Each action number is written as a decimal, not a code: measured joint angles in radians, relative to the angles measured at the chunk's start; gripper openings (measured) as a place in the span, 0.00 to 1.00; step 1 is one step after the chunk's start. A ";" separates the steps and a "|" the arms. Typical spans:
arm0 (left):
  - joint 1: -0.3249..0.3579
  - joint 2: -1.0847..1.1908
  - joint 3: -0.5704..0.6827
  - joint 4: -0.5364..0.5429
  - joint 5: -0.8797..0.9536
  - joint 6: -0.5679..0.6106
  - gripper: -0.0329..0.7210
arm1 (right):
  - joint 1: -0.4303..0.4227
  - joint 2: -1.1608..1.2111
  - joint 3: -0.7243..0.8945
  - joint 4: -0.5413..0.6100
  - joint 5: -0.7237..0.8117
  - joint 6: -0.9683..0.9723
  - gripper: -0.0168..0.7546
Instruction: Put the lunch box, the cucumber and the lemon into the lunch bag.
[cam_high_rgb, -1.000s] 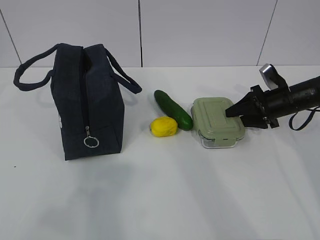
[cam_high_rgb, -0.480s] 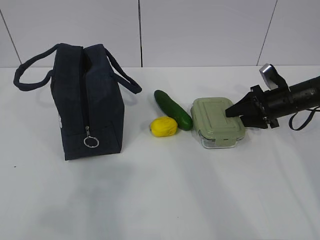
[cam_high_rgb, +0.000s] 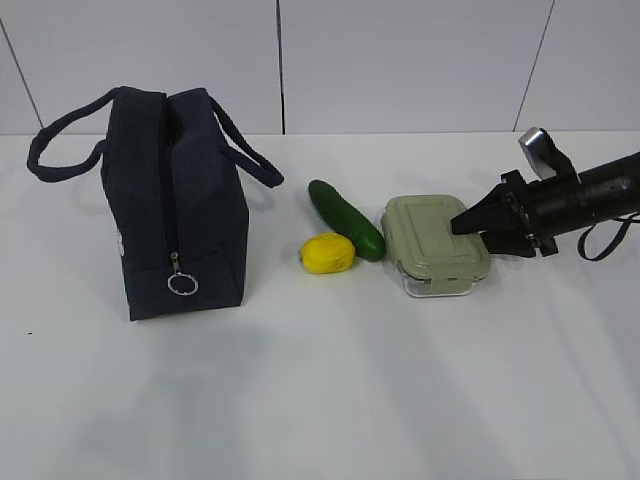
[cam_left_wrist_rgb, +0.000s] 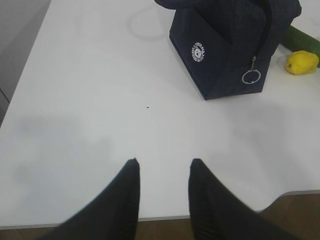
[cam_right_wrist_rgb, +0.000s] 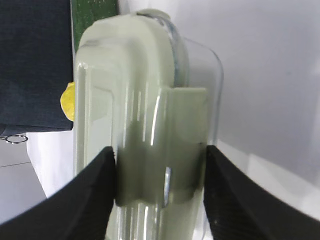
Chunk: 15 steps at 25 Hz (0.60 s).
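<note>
Navy lunch bag (cam_high_rgb: 178, 205) is unzipped, contents unseen; lidded lunch box (cam_high_rgb: 436, 243) is clamped by right gripper (cam_right_wrist_rgb: 159, 160); left gripper (cam_left_wrist_rgb: 162, 167) is held apart

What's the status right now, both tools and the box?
Right tool clamped on lunch box end, box on table. Left tool open, empty, hovering over bare table. Lunch bag top gaping, nothing blocking.

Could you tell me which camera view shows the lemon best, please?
The exterior view: the lemon is seen whole there, lying beside the cucumber. The left wrist view shows it small at the right edge, past the bag. The right wrist view shows only a yellow sliver behind the lunch box.
</note>
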 joint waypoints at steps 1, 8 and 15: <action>0.000 0.000 0.000 0.000 0.000 0.000 0.36 | 0.000 0.000 0.000 0.000 0.000 0.000 0.54; 0.000 0.000 0.000 0.000 0.000 0.000 0.36 | 0.000 0.000 0.000 -0.002 0.000 0.000 0.54; 0.000 0.000 0.000 0.000 0.000 0.000 0.36 | 0.000 0.000 0.000 -0.002 0.002 0.008 0.52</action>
